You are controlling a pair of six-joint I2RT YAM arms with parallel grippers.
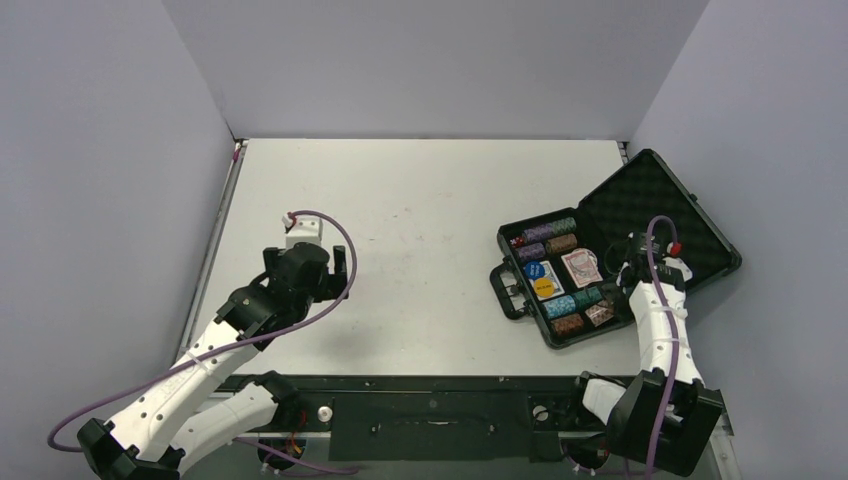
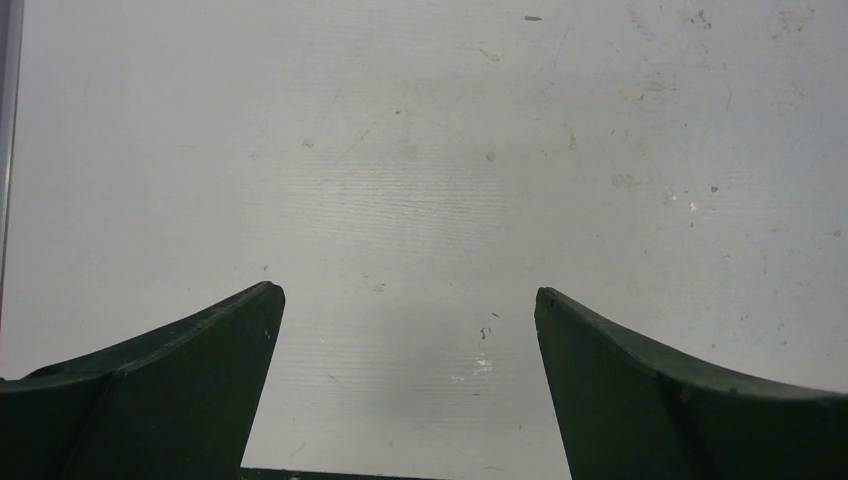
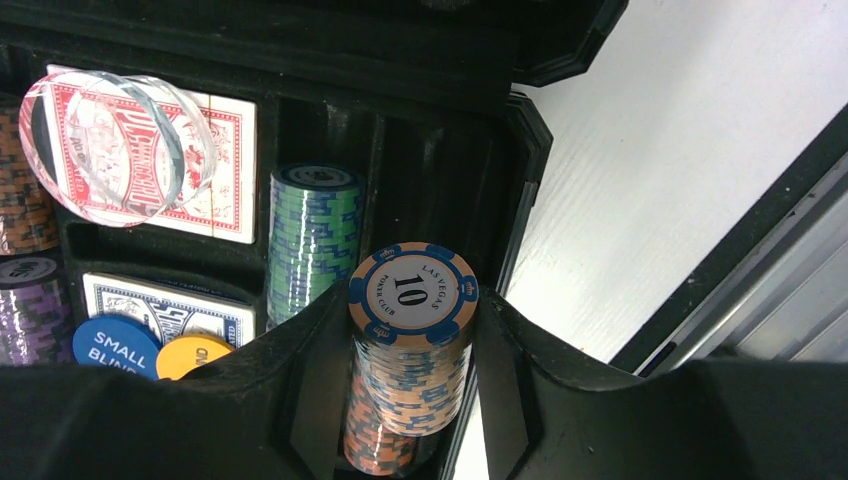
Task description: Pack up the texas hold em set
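Grey bench (image 1: pixel 420 200) between pale walls (image 1: pixel 420 60), my open case (image 1: pixel 585 336) at its right side.
From above, the case's long axis runs near to far, handle (image 1: pixel 507 290) facing the bench's middle and foam lid (image 1: pixel 650 205) laid back to the right. At my left wrist, my left claw (image 2: pixel 407 293) gapes wide over the bench. At my right wrist, my right claw (image 3: pixel 412 310) grips an upright orange-and-blue chip stack (image 3: pixel 410 385), its "10" face up, at the case's corner beside a green stack (image 3: pixel 315 235).
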